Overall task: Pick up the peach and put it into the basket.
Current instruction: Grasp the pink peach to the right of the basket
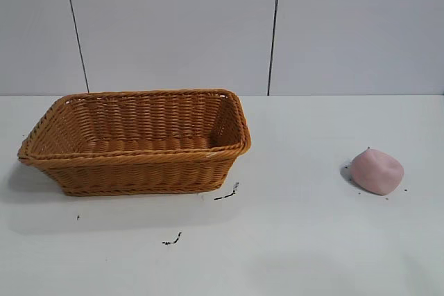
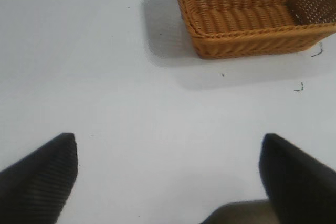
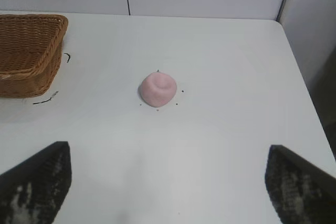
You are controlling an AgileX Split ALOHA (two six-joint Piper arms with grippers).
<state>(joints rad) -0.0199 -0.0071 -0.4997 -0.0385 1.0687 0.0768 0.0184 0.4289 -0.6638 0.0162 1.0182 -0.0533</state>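
Basket (image 1: 139,143) sits on the left of the table (image 1: 298,240), nothing in it. My left gripper (image 2: 168,174) hovers near it, jaws wide, holding nothing. Peach (image 1: 376,171) is well off to the right. Right gripper (image 3: 168,182) faces it, spread wide, empty too. Looks matte, light, maybe squishy, so I'd pinch its round sides, not the tip.

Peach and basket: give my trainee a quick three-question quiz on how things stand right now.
1. True or false: the peach lies inside the basket.
2. In the exterior view, on which side of the basket is the peach?
3. The right gripper is: A) open, nothing between its fingers B) shut on the peach.

Key: 1 false, it rests on the table; 2 right; 3 A.
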